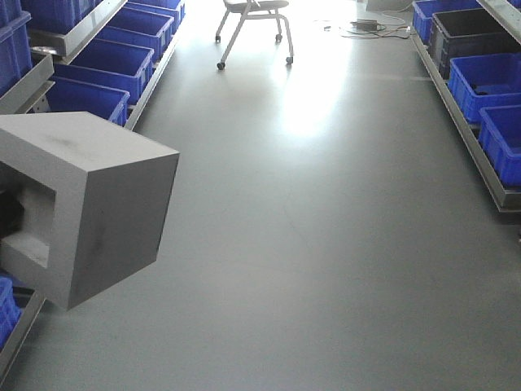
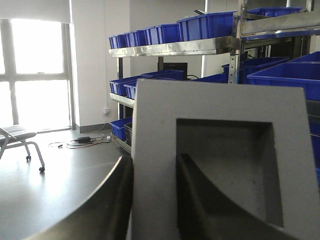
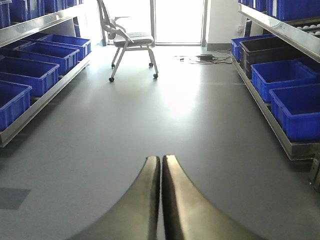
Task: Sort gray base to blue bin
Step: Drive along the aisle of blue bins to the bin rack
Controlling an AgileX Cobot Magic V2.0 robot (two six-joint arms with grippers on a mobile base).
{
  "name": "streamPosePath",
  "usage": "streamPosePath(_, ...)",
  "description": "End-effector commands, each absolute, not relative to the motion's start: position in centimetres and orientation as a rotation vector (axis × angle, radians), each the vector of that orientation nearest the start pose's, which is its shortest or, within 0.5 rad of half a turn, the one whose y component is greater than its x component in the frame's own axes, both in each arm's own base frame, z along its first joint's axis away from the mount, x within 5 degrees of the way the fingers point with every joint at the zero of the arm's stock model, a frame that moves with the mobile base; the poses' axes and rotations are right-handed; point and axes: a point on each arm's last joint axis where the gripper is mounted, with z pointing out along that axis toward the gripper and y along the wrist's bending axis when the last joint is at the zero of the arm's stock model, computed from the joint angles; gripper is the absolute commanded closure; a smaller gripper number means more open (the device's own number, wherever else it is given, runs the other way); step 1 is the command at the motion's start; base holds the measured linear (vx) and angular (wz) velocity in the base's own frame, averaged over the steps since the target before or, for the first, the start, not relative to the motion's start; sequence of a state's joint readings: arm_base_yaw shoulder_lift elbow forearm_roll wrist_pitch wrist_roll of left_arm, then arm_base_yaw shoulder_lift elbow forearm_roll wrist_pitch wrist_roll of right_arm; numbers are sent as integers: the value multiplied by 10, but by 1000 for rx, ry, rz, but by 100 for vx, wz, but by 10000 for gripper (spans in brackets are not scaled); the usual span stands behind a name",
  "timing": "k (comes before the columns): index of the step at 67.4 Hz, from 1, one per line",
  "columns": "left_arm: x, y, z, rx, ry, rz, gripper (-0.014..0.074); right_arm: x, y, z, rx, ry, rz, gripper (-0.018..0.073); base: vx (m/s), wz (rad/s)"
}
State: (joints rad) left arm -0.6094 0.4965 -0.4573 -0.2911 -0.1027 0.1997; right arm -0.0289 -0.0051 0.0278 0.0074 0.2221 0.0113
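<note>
Plainly, your left gripper (image 2: 154,165) was clamped on the matte gray cube-shaped base (image 1: 106,216); one curved dark finger (image 2: 110,202) lay against the outside of a wall, the other sat inside the square recess, with the wall pinched between them; the block hung in the air above the smooth gray floor (image 1: 326,244), low at the left of the front view; your right gripper (image 3: 161,162) was closed on nothing, its two fingers touching; bright-blue plastic bins (image 1: 114,61) lined the low racks on both sides of the aisle, well apart from the block; a white wheeled chair (image 3: 131,40) stood far down the aisle.
</note>
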Motion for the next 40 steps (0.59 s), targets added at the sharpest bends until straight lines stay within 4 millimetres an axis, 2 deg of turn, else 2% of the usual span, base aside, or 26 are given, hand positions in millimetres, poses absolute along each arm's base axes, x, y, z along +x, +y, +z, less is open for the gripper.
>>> streamPosePath(1,90,-57,358,287,1292,-568,603,58,-2,189,26,1676,-24,564,39,1)
streamPosePath(40,90,-57,358,287,1292,-568,603,58,-2,189,26,1676,-24,564,34,4)
